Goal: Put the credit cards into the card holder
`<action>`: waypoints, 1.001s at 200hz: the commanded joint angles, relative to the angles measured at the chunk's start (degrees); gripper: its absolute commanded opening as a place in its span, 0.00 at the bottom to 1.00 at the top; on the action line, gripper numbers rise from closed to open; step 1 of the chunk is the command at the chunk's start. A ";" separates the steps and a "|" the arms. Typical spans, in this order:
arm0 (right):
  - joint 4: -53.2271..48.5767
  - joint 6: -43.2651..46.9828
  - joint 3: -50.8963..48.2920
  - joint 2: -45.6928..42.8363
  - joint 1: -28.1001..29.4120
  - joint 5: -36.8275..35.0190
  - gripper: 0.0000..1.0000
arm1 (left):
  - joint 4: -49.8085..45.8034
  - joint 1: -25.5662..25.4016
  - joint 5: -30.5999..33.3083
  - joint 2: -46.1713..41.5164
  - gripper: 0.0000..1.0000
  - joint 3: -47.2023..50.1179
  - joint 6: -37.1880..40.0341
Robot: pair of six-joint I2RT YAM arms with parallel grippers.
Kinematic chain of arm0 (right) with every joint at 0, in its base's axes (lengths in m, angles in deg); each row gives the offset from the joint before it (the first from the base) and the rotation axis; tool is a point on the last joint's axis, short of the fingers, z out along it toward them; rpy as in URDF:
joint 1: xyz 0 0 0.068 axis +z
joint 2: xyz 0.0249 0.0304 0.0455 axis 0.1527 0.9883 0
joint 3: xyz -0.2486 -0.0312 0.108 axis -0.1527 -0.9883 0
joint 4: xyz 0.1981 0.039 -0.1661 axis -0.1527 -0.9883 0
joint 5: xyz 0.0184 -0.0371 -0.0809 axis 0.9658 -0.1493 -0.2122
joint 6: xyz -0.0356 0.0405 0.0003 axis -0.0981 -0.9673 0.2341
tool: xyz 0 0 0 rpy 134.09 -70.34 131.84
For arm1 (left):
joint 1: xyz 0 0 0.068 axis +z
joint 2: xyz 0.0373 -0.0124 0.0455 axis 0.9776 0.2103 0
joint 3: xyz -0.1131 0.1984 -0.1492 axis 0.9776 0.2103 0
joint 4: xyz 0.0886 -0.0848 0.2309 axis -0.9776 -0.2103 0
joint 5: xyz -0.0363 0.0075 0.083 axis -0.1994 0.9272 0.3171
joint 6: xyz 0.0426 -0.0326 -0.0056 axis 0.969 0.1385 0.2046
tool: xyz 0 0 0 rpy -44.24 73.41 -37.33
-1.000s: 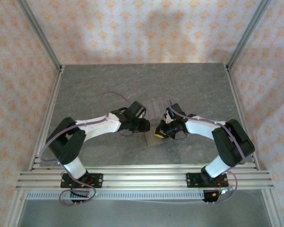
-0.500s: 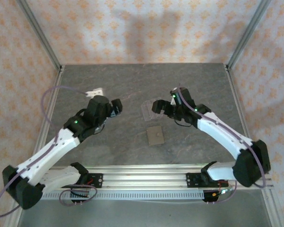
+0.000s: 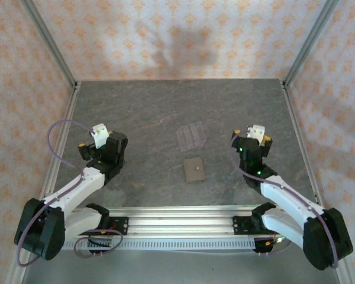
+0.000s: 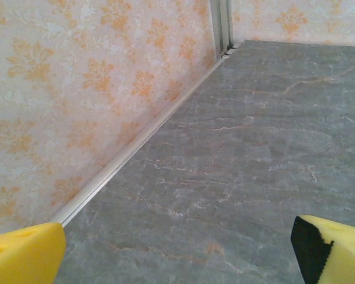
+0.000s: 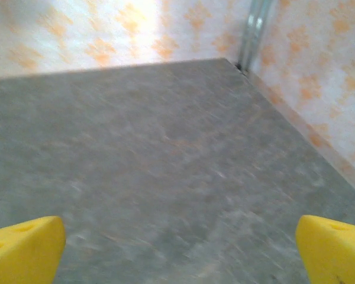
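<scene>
The card holder [image 3: 193, 170], a flat brown pouch with a small snap, lies closed on the grey table in the top view, between the two arms. The credit cards are out of view. My left gripper [image 3: 99, 138] is drawn back to the left side, well away from the pouch. In the left wrist view it [image 4: 177, 257] stands open, with bare table between its yellow pads [image 4: 23, 254]. My right gripper [image 3: 252, 134] is drawn back to the right side. It [image 5: 180, 251] is also open and holds nothing.
A clear slotted plastic stand [image 3: 191, 136] sits just behind the pouch. Patterned walls and metal posts [image 3: 50, 50] close in the table on three sides. The left wall's rail [image 4: 136, 148] runs close beside the left gripper. A slotted metal rail [image 3: 177, 220] crosses the near edge.
Both arms have pulled away from the pouch at the centre, the left to the left side and the right to the right side. Both grippers have opened. The pouch stays on the table.
</scene>
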State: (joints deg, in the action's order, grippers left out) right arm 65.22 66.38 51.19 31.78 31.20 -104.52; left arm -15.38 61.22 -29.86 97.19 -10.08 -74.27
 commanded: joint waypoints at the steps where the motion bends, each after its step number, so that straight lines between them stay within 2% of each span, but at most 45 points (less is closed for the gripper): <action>1: 24.76 8.08 -3.88 4.07 -3.50 -3.83 0.99 | 19.71 4.58 -6.97 3.40 1.00 4.29 6.84; 19: 27.64 5.01 -4.09 10.53 -7.18 -0.71 0.99 | 31.00 8.21 -9.10 10.38 1.00 7.14 6.33; 26: 29.33 4.41 -3.95 13.54 -8.10 -0.10 1.00 | 30.89 8.55 -8.62 11.11 0.99 6.39 5.89; 40: 35.97 4.25 -4.40 19.57 -9.84 2.15 0.99 | 40.84 10.91 -17.56 14.21 1.00 9.77 7.96; 48: 38.64 4.23 -4.13 23.26 -10.42 2.41 1.00 | 46.38 12.14 -19.35 16.69 1.00 10.71 8.63; 59: 40.74 3.51 -3.45 28.12 -11.16 3.77 1.00 | 39.74 12.30 -21.17 14.63 1.00 9.32 7.42; 71: 45.57 4.15 -3.43 31.61 -12.05 5.32 1.00 | 44.31 12.99 -24.31 16.23 1.00 10.09 9.22; 79: 39.33 2.59 -2.45 29.47 -12.78 7.17 1.00 | 41.96 13.13 -29.21 16.65 1.00 8.98 10.64; 86: 34.74 0.99 -1.57 27.91 -14.46 11.23 1.00 | 44.96 13.05 -32.99 20.64 1.00 8.79 12.53; 94: 35.57 -0.27 -1.46 29.35 -16.74 15.37 1.00 | 51.29 12.68 -34.90 25.40 1.00 7.87 15.34; 100: 39.88 -0.66 -1.87 31.87 -17.57 15.72 1.00 | 46.69 12.52 -36.57 23.82 1.00 5.83 15.77; 106: 45.16 -0.30 -2.49 34.78 -17.75 14.55 1.00 | 37.19 12.67 -36.77 22.18 1.00 3.76 14.41; 115: 39.64 -1.07 -2.00 32.67 -17.81 14.86 1.00 | 45.46 12.95 -36.46 24.33 1.00 5.86 14.98; 123: 33.93 -1.75 -0.37 30.98 -18.16 15.86 1.00 | 40.28 13.00 -34.42 22.34 1.00 4.74 13.26; 126: 34.81 -1.38 -0.20 31.35 -18.19 16.46 1.00 | 38.60 13.02 -33.37 22.29 1.00 4.42 12.58; 136: 38.97 -0.94 -0.38 33.76 -18.28 15.97 1.00 | 43.48 12.41 -31.90 23.38 1.00 5.56 13.62; 143: 35.76 -1.82 0.39 33.04 -18.28 14.50 1.00 | 39.43 12.21 -31.37 22.60 1.00 4.21 13.01; 151: 31.87 -2.79 1.70 32.17 -18.28 13.05 1.00 | 40.88 12.25 -31.61 22.89 1.00 4.73 13.32; 167: 36.82 -1.50 0.49 33.39 -18.08 13.16 0.99 | 40.58 12.07 -31.55 22.92 1.00 4.56 13.54; 200: 36.06 -0.96 0.58 33.10 -17.58 13.36 0.99 | 40.17 12.07 -31.60 22.80 1.00 4.43 13.42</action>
State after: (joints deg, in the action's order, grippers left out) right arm 100.25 65.81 51.30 64.63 13.23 -91.15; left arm 25.30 73.74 -62.01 121.03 -4.39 -61.81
